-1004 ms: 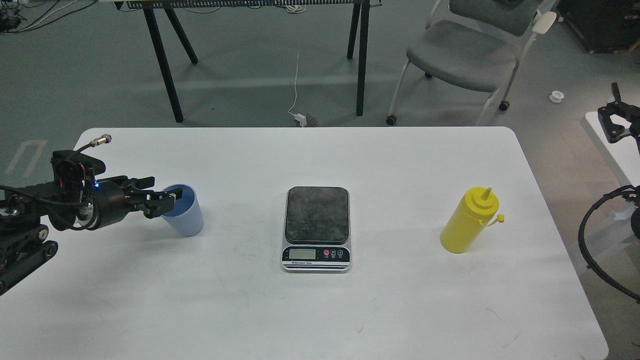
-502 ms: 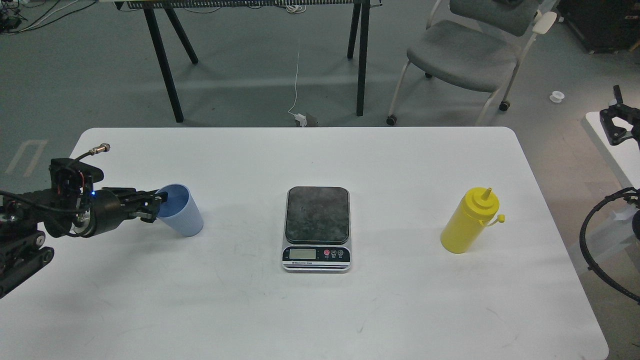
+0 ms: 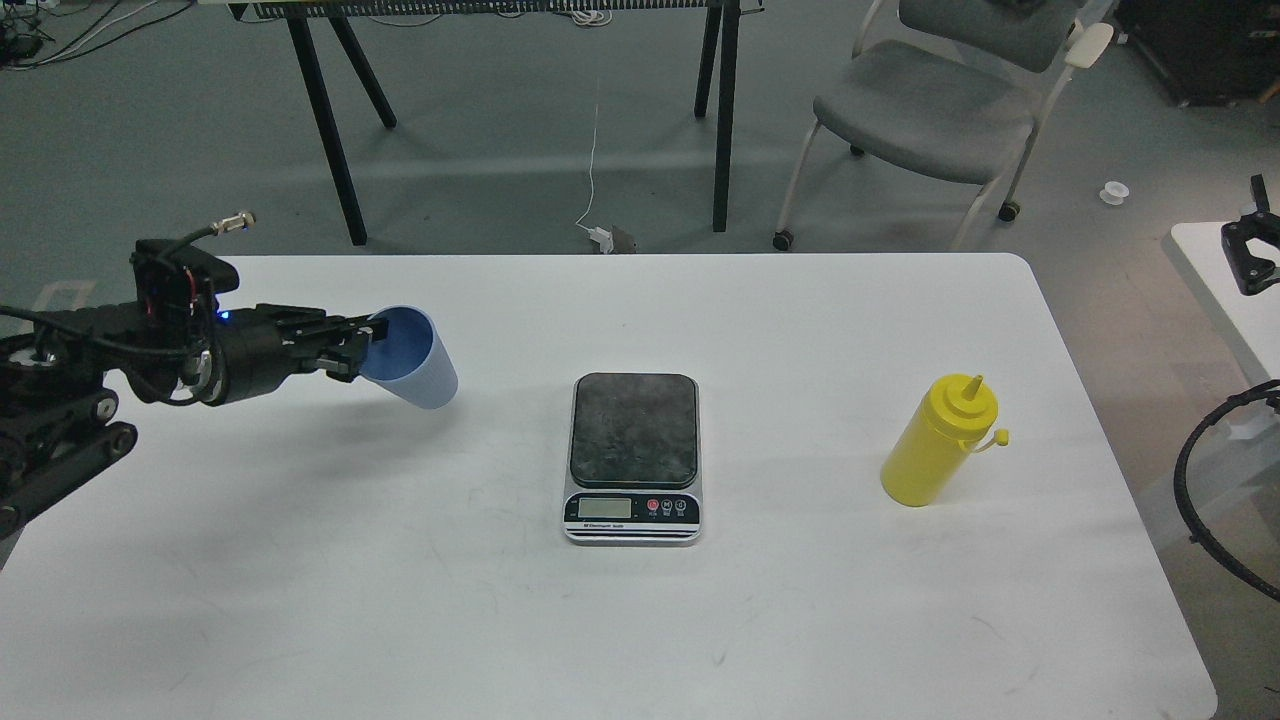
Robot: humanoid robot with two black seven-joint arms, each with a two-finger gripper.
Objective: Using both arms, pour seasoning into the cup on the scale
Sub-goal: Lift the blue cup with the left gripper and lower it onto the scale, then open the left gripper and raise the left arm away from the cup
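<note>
**Carrying the cup to the scale**

The left gripper [image 3: 362,345] is pinching the blue cup [image 3: 412,358] by its rim, tilted above the table [image 3: 640,620], left of the scale [image 3: 633,455]. It is needing levelling before landing centred on the plate.

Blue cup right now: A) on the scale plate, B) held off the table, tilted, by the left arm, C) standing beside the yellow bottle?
B: the left gripper pinches the cup by its rim, tilted and clear of the table; the scale plate is bare.
</note>
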